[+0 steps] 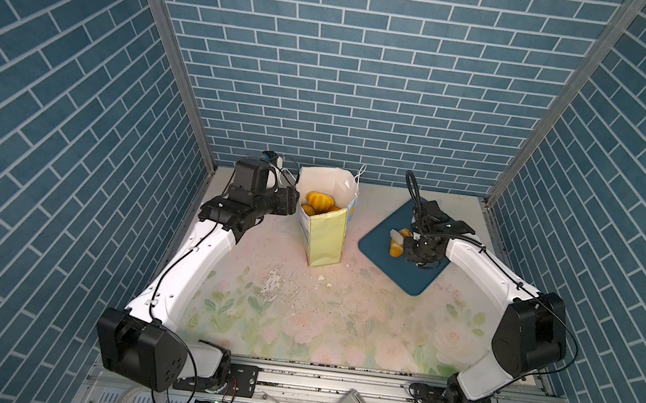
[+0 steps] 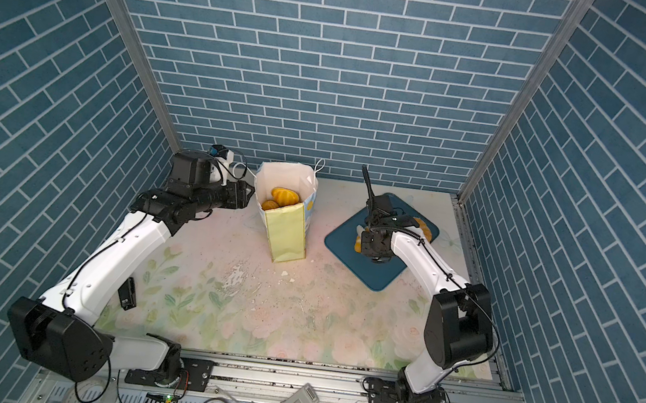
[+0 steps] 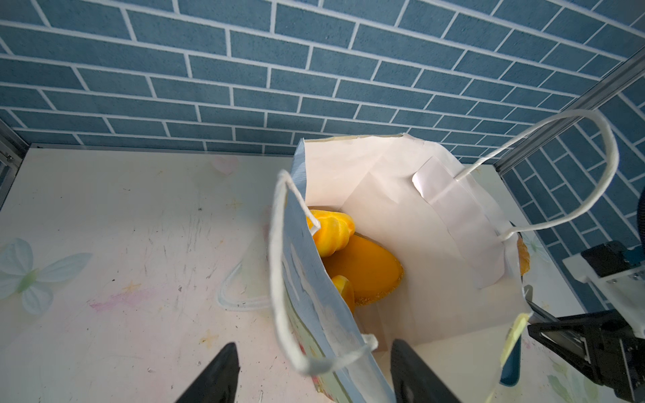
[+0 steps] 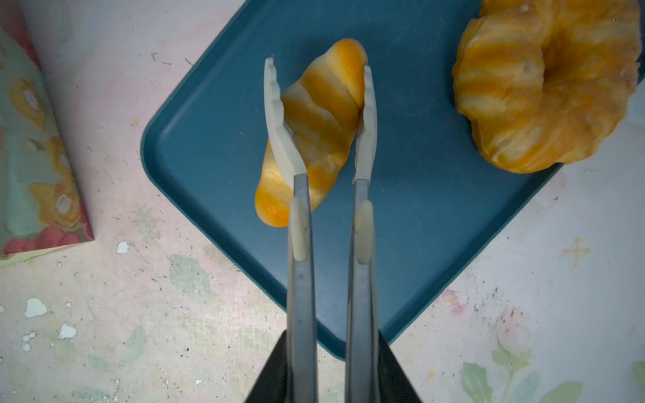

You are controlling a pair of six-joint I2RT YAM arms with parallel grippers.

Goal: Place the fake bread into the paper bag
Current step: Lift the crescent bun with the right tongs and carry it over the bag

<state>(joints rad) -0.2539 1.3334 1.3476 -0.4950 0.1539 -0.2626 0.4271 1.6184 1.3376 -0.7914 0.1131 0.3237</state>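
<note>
Three breads (image 3: 363, 272) at least lie in the bag (image 1: 326, 232); two sit on the tray (image 4: 209, 139). Right end effector (image 4: 331, 377) squeezes tongs (image 4: 300, 244), tips pinching the long roll (image 4: 321, 115), seemingly unlifted; the ring (image 4: 544, 83) waits. Left end effector (image 3: 314, 377) gapes empty astride the bag's rim.

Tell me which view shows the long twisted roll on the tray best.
The right wrist view: the long twisted roll fills mid-frame between the tongs' white tips. Both top views show only a small sliver; the left wrist view misses it.
</note>
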